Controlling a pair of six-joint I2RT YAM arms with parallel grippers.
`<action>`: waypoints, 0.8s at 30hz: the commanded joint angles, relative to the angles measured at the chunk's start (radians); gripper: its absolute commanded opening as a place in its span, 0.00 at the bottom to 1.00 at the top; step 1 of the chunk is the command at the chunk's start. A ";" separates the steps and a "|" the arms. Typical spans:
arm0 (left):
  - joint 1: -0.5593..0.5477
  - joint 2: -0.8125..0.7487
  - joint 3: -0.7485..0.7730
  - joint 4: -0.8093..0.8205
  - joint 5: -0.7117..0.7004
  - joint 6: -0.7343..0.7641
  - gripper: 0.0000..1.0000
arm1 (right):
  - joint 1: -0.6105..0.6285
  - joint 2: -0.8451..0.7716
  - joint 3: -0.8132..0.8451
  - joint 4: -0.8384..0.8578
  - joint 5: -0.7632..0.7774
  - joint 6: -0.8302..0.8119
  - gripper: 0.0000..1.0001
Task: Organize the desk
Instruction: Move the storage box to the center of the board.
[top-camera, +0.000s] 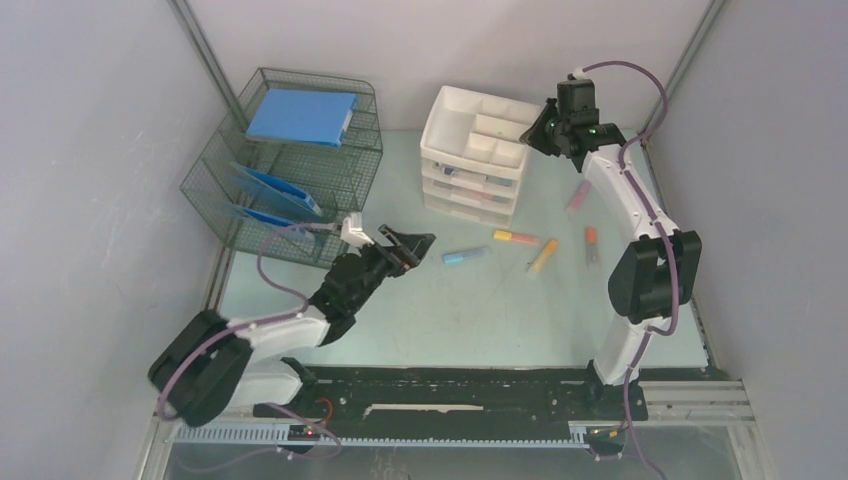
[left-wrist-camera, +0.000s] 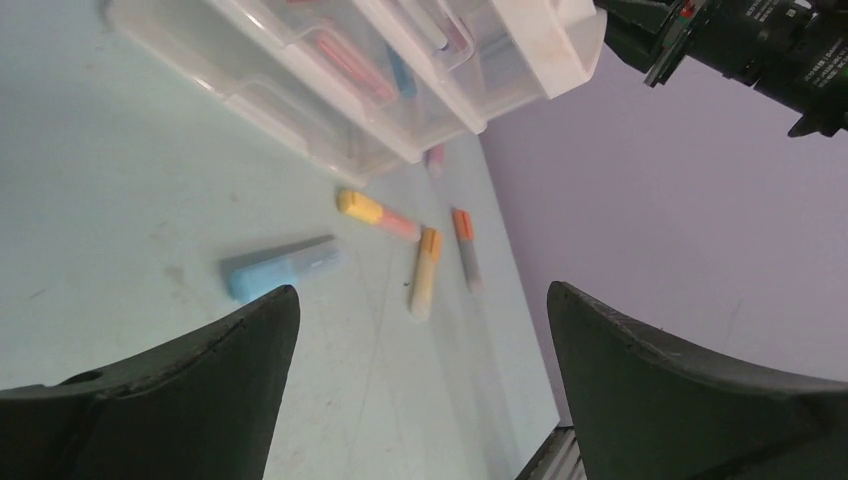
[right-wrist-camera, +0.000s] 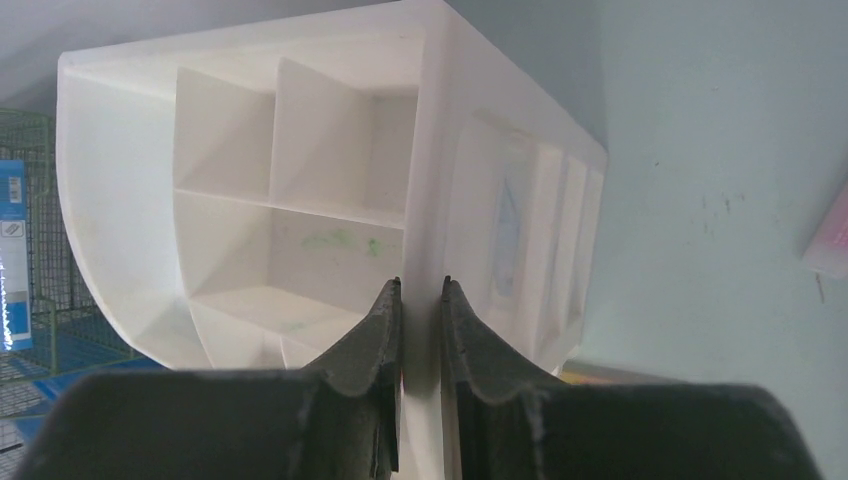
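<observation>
Desk (top-camera: 430, 310): pale mint tabletop running from the black rail at the near edge to the back wall, carrying everything in view; stiff, smooth and fixed, likely a bit slick, so small things could skid or roll on it
White drawer unit (top-camera: 470, 160): at the far edge, about midway along; open compartment tray on top, clear drawers below with pens inside
Right gripper (right-wrist-camera: 420, 288): fingers pressed close on either side of the unit's thin top rim at its right end, pinching that wall
Unit handling: hard thin plastic, probably light though loaded, and tall for its base. A pull high on the rim may tip it rather than slide it, so the judgement is slow and low
Left gripper (top-camera: 412, 247): jaws spread wide, holding nothing, hovering over the middle of the desk just left of the blue marker (top-camera: 466, 257)
Loose markers: blue, yellow-pink (top-camera: 515, 238), yellow (top-camera: 542, 256) and orange-grey (top-camera: 591, 245) lie in the right half, with a pink one (top-camera: 578, 195) nearer the right edge, all apart from each other
Marker handling: light, rigid, round and smooth – best gripped across the barrel near mid-length, square to its axis
Wire rack (top-camera: 290, 170): far left corner, blue folders (top-camera: 300, 115) on its tiers
Risk: a glancing finger could send a marker rolling toward the right edge
</observation>
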 joint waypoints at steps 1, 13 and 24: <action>-0.029 0.176 0.069 0.254 -0.021 -0.067 0.99 | 0.006 -0.087 0.011 0.037 -0.114 0.140 0.00; -0.055 0.567 0.232 0.475 -0.069 -0.175 1.00 | -0.005 -0.082 0.015 0.044 -0.176 0.057 0.34; -0.055 0.619 0.224 0.499 -0.094 -0.157 0.99 | -0.032 -0.100 0.068 0.053 -0.153 -0.134 0.50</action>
